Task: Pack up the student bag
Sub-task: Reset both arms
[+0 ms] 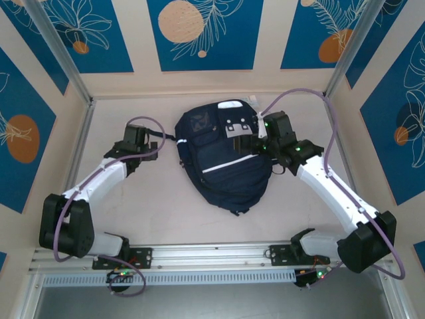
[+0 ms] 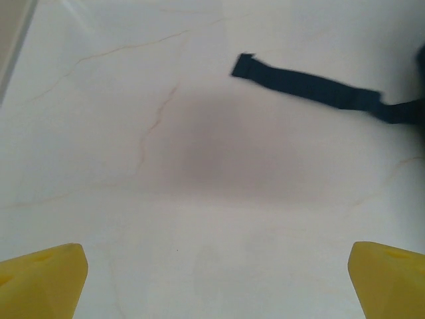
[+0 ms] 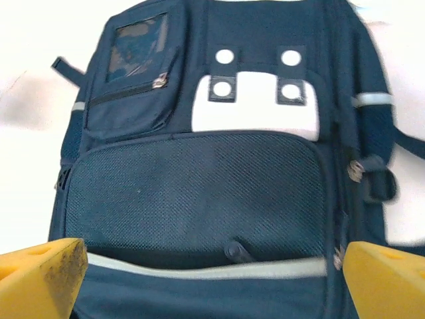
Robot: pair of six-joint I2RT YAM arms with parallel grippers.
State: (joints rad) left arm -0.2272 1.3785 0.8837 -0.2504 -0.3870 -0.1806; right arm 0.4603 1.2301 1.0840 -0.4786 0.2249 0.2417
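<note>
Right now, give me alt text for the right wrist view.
The student bag lies face up ahead of the open right gripper, its mesh front pocket between the yellow fingertips. Above that are a light grey patch and a small zipped pocket; pale table at both sides.

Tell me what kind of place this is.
Probably a robot test booth: a pale marble-look table boxed in by blue leaf-print wall panels, an aluminium rail carrying two robot arms, and a student bag laid out as the workpiece.

Overhead camera looks down on the table [image 1: 153, 199]; it and the close right wrist camera share the student bag [image 3: 199, 193].
</note>
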